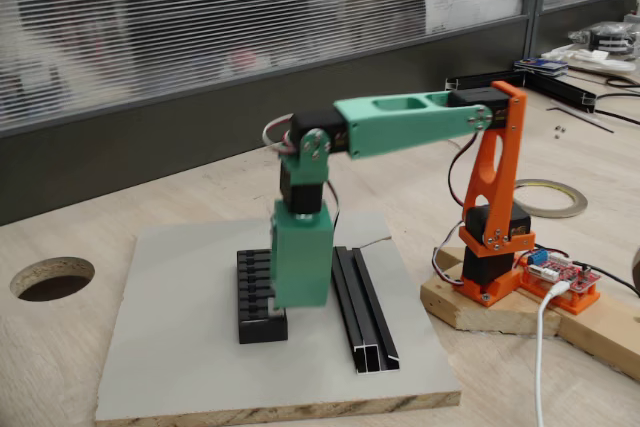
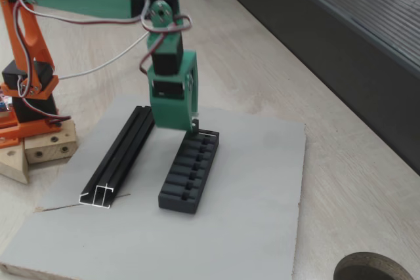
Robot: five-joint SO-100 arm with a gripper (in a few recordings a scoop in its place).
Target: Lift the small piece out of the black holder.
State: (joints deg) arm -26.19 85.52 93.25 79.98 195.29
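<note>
The black holder [image 1: 258, 292] [image 2: 190, 172], a short slotted block, lies on the grey board [image 1: 180, 347] [image 2: 256, 181]. My green gripper [image 1: 292, 303] [image 2: 186, 127] points straight down onto the holder's end nearest the arm's base, touching or just above its top. The green housing hides the fingers, so I cannot tell whether they are open or shut. The small piece shows as a pale grey speck [image 1: 271, 307] at the gripper's lower edge, and as a thin light sliver [image 2: 209, 134] on the holder's end beside the gripper. I cannot tell whether it is held.
A long thin black channelled rail [image 1: 365, 312] [image 2: 121, 159] lies on the board parallel to the holder. The orange arm base [image 1: 495, 257] [image 2: 26, 90] sits on a wooden block beside the board. The table has a round hole [image 1: 52, 278] [image 2: 377, 268].
</note>
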